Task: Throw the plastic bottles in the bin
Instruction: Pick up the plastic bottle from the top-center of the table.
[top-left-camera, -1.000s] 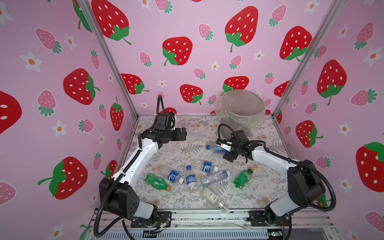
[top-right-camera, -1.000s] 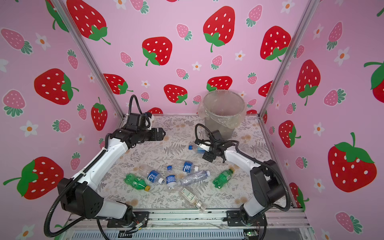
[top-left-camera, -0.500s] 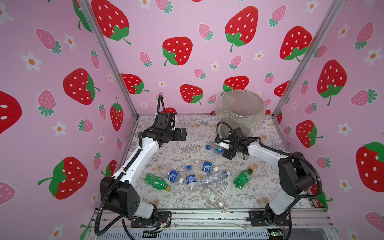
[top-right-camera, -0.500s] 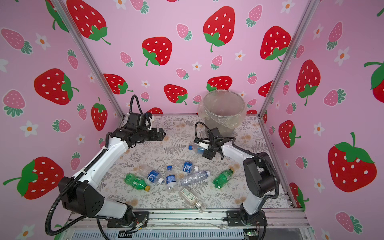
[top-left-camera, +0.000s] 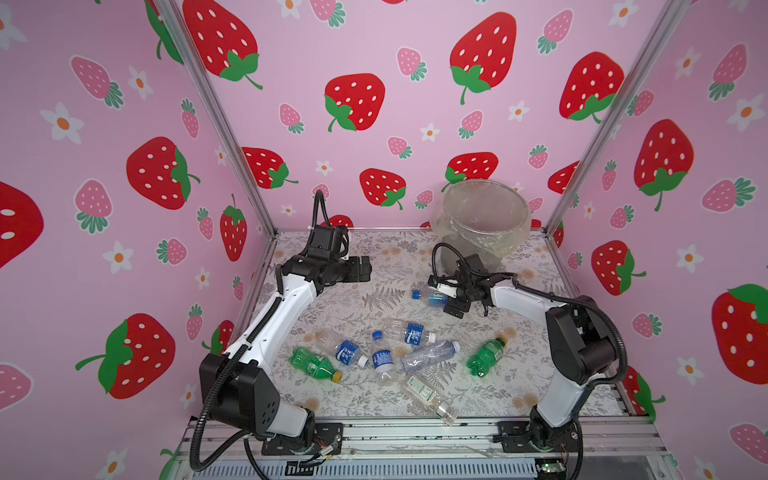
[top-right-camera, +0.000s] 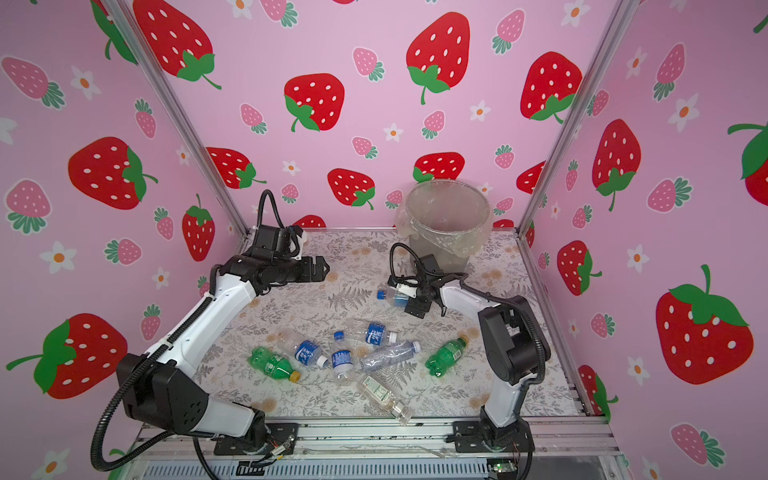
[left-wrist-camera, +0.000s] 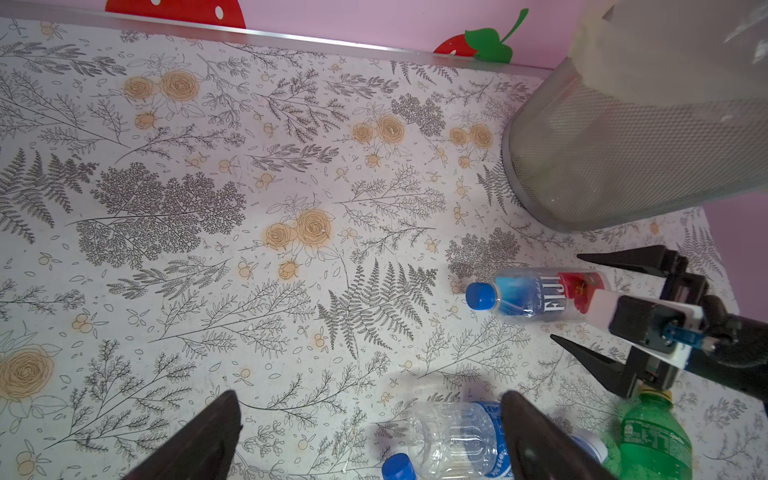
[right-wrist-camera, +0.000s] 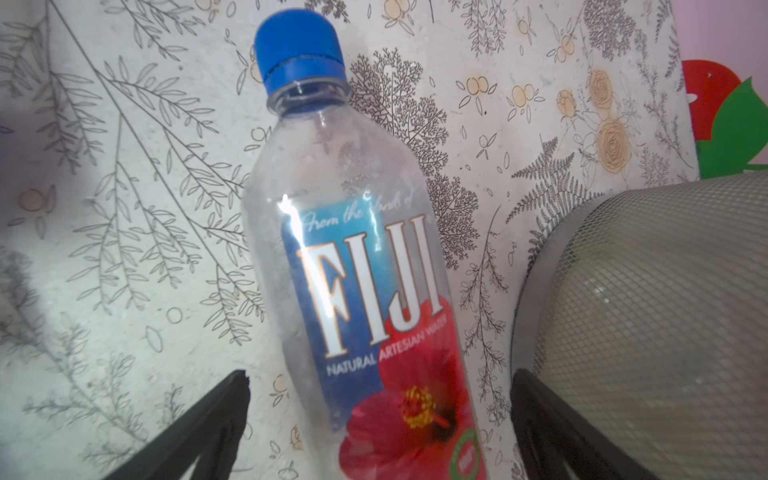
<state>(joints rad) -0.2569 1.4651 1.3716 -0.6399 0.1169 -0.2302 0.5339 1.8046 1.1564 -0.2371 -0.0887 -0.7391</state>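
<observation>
Now the right gripper (left-wrist-camera: 566, 297) stands wide astride a clear, blue-capped plastic bottle (right-wrist-camera: 357, 249), round grey mesh bin (right-wrist-camera: 648, 311) just beside it; left gripper (left-wrist-camera: 369, 394) wide, empty.

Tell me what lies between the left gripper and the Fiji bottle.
Nothing but bare cloth: in both top views the stretch from the left gripper to the Fiji bottle holds no other bottle.
</observation>
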